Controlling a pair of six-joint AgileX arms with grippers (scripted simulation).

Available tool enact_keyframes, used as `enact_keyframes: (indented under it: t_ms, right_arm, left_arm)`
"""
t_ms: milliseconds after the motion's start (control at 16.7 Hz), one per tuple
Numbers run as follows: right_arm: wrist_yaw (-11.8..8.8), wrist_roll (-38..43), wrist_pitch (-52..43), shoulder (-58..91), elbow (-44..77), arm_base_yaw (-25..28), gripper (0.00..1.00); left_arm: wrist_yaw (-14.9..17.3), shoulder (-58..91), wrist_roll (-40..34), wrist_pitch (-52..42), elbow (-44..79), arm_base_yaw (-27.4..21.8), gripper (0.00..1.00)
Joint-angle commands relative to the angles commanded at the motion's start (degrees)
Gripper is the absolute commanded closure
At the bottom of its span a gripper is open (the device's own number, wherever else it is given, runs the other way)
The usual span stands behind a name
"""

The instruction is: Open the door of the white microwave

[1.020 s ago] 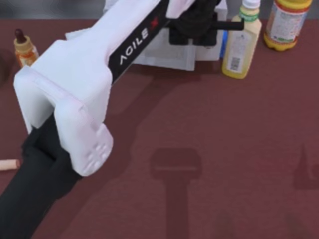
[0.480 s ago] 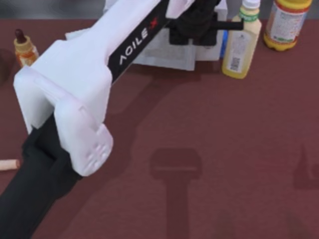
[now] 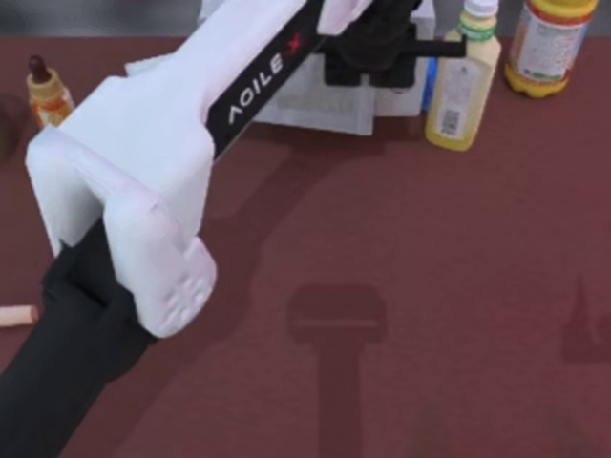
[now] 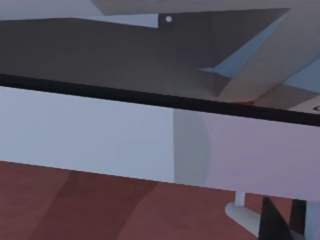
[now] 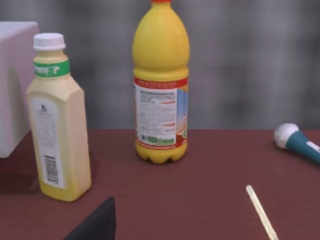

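The white microwave [image 3: 406,97] stands at the back of the table, mostly hidden under my left arm. Its door [image 3: 315,103], with the grey mesh window, stands swung out from the body. In the left wrist view the door's white edge [image 4: 100,130] runs across, with the dark cavity [image 4: 100,50] behind it. My left gripper [image 3: 374,50] is at the door, shut on the pale bar handle [image 4: 242,216]. Only a dark part of my right gripper [image 5: 97,222] shows, low over the table.
A pale yellow bottle [image 3: 460,91] and an orange-yellow bottle [image 3: 546,48] stand right of the microwave. A small brown-capped bottle [image 3: 46,91] is at the far left. A teal-handled tool [image 5: 297,140] and a thin stick [image 5: 261,210] lie on the table.
My left gripper has stayed practically still. Nothing has visibly moved.
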Motion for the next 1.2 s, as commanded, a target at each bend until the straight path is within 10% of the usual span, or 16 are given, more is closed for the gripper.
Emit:
enact_keyframes:
  t_ms: [660,1200]
  right_arm:
    - [0.0,0.0,0.0,0.0,0.0,0.0,0.0]
    - [0.0,0.0,0.0,0.0,0.0,0.0,0.0]
  left_arm:
    - [0.35,-1.42,0.29,1.7,-2.26,-0.35,1.0]
    - [2.02,-14.68,4.75,14.68,-28.56,0.32,1.0]
